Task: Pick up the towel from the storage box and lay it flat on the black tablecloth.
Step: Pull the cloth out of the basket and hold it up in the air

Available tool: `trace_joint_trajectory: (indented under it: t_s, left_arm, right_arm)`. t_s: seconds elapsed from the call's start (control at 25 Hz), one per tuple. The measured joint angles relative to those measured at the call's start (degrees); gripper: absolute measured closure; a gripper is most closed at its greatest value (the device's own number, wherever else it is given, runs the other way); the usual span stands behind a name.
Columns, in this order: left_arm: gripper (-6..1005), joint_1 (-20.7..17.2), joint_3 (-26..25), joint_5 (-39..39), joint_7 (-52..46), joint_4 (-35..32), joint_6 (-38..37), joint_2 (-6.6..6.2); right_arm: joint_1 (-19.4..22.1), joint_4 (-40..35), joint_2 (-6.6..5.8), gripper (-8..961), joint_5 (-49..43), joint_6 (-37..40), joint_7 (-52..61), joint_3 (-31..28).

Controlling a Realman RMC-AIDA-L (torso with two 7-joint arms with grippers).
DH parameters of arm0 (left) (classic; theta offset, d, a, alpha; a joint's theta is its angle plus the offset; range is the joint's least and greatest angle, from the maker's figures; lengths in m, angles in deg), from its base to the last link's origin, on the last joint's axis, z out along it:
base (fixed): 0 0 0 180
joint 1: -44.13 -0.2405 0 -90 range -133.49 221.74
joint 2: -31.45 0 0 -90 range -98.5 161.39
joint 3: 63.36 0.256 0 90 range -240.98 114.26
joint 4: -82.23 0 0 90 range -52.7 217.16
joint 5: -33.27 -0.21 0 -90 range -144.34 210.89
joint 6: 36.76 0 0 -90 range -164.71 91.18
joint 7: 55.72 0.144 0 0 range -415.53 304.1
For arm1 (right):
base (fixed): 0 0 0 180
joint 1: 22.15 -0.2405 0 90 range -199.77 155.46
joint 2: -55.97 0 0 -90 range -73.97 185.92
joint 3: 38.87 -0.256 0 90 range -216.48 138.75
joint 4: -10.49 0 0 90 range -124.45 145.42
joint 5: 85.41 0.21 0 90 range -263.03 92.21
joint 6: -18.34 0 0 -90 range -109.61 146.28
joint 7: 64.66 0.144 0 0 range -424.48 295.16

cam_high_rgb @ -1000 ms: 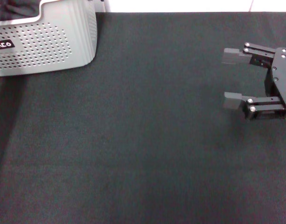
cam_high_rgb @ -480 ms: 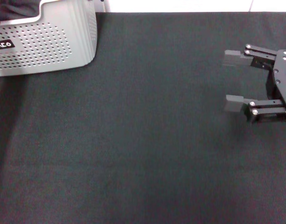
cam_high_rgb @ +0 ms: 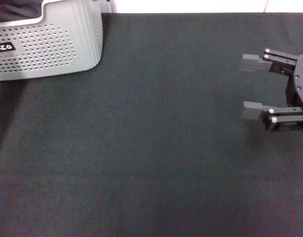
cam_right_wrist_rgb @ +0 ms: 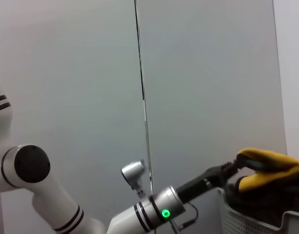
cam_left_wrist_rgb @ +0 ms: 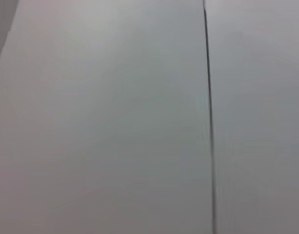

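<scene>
Yellow towel (cam_right_wrist_rgb: 266,168) bunched above grey storage box (cam_high_rgb: 47,44).

Even, soft light; the right claw (cam_high_rgb: 251,86) is fairly sharp, but the left wrist view lacks focus.

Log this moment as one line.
left gripper: gripping yellow-orange towel above grey perforated storage box | right gripper: open over black tablecloth

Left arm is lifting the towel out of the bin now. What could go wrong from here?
1. In the right wrist view the left gripper pinches the yellow-orange soft towel by one bunched edge above the light grey perforated storage box; it could slip or snag on the rim.
2. The open right gripper hovers over the black tablecloth, possibly in the laying path.
</scene>
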Motion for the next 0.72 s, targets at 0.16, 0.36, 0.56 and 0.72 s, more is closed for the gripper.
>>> trace_joint_trajectory:
  t_s: [0.16, 0.36, 0.56, 0.72]
  left_arm:
    - [966, -3.67, 5.14, -1.68, -18.43, -9.49, -1.74, -0.51]
    - [965, -6.16, 12.13, -2.95, -35.04, -18.46, -10.78, -2.43]
    - [964, -5.44, 14.14, -2.46, -48.0, -23.12, -21.78, -4.15]
    - [962, -5.14, 14.31, -0.21, -54.61, -26.89, -25.81, -4.2]
  right_arm:
    - [0.01, 0.0, 0.01, 97, 0.01, 0.08, -0.01, -0.01]
    - [-0.11, 0.0, 0.08, 97, 0.01, 0.08, -0.07, 0.28]
    - [-0.6, 0.35, 0.12, 97, 0.01, 0.08, -0.46, 0.48]
    - [-1.46, 1.36, 0.17, 97, 0.11, 0.07, -1.12, 0.51]
